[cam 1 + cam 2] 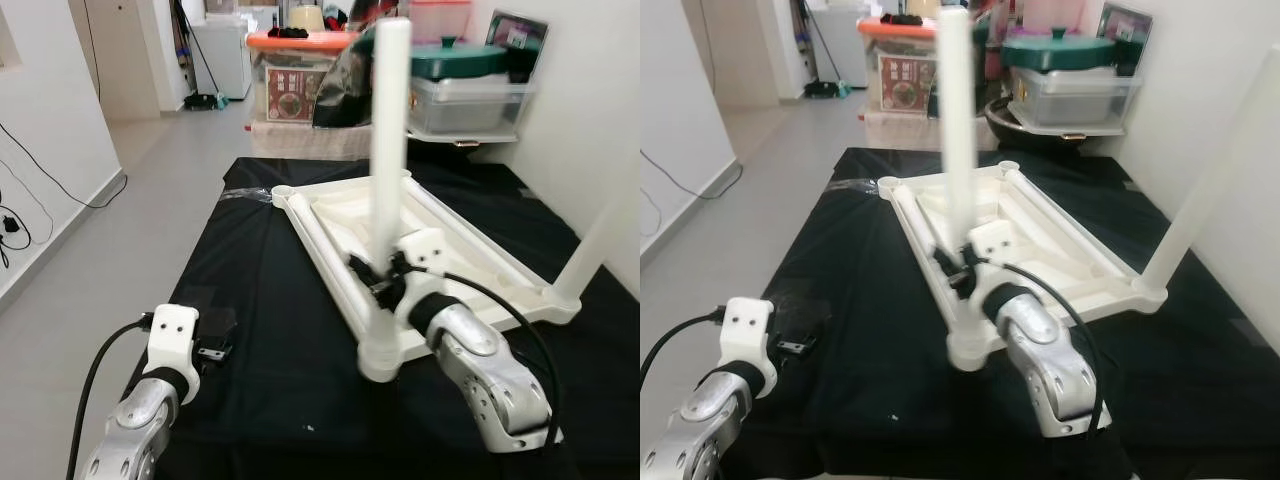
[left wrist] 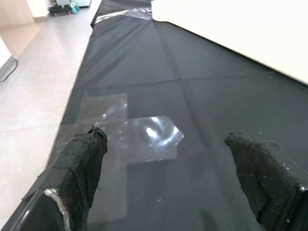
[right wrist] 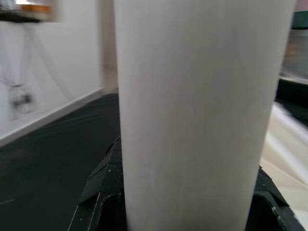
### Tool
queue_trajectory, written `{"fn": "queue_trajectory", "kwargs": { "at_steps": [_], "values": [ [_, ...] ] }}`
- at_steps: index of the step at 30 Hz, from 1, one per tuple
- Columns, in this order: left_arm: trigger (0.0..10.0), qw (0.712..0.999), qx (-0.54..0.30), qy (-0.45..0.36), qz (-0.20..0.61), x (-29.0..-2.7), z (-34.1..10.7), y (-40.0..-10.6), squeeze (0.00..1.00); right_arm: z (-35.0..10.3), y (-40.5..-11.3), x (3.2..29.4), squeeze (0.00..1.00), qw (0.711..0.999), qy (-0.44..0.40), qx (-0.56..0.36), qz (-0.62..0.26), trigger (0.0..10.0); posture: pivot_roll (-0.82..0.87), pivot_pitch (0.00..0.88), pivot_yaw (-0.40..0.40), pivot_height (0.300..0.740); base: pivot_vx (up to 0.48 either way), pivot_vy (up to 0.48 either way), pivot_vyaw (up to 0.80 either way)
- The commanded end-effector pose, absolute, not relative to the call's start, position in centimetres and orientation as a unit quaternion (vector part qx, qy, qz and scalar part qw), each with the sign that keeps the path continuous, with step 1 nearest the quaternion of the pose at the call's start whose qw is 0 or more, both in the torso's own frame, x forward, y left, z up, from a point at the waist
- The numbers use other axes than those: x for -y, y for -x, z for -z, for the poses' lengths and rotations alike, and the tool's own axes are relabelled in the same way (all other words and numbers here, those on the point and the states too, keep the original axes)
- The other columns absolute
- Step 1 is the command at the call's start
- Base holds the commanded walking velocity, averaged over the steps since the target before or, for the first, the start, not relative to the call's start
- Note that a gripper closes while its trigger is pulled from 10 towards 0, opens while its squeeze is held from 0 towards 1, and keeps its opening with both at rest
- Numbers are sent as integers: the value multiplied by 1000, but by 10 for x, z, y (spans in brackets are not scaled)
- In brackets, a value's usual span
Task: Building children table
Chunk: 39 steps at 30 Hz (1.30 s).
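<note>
A white children's tabletop (image 1: 455,240) lies upside down on a black sheet. One white leg (image 1: 386,160) stands upright in its near corner socket (image 1: 380,358). My right gripper (image 1: 380,280) is shut on this leg low down, and the leg (image 3: 202,115) sits between its black fingers (image 3: 101,187). A second white leg (image 1: 600,235) stands at the right corner. More loose white legs (image 1: 320,235) lie inside the tabletop. My left gripper (image 2: 168,183) hovers open over the black sheet at the near left, holding nothing.
The black sheet (image 1: 270,300) covers a table, with taped patches (image 2: 130,130) near its left edge. Storage boxes (image 1: 300,85) and a green-lidded container (image 1: 465,75) stand behind it. Bare grey floor (image 1: 130,200) and a white wall with cables lie to the left.
</note>
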<state>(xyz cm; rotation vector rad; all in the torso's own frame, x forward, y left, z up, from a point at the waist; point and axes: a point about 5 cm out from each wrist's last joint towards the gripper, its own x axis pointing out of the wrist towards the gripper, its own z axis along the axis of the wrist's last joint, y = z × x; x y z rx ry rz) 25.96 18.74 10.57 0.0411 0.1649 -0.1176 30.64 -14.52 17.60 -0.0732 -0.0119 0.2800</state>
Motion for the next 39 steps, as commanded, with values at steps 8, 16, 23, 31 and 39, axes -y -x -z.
{"fn": "queue_trajectory", "kwargs": {
  "at_steps": [8, 16, 23, 31, 39],
  "values": [
    [10000, 994, -94, -25, 45, -192, -99, -260, 0, -147, -303, 156, 0, 998, -28, -48, -35, 10000, 99, 0, -27, 740, 0, 0, 0],
    [10000, 994, -100, -23, 39, -194, -97, -260, 0, -139, -298, 161, 0, 995, -78, -51, 33, 10000, 95, 0, -21, 740, 0, 0, 0],
    [10000, 993, -107, -22, 33, -196, -95, -262, 0, -124, -299, 175, 0, 984, -95, -101, 108, 10000, 95, 0, -22, 740, 0, 0, 0],
    [10000, 993, -110, -21, 31, -196, -94, -262, 0, -116, -296, 179, 0, 973, -97, -146, 151, 10000, 91, 0, -24, 740, 0, 0, 0],
    [10000, 993, -114, -21, 28, -196, -92, -262, 0, -127, -295, 165, 0, 987, -67, -118, 85, 10000, 82, 0, -23, 740, 0, 0, 0]
  ]
}}
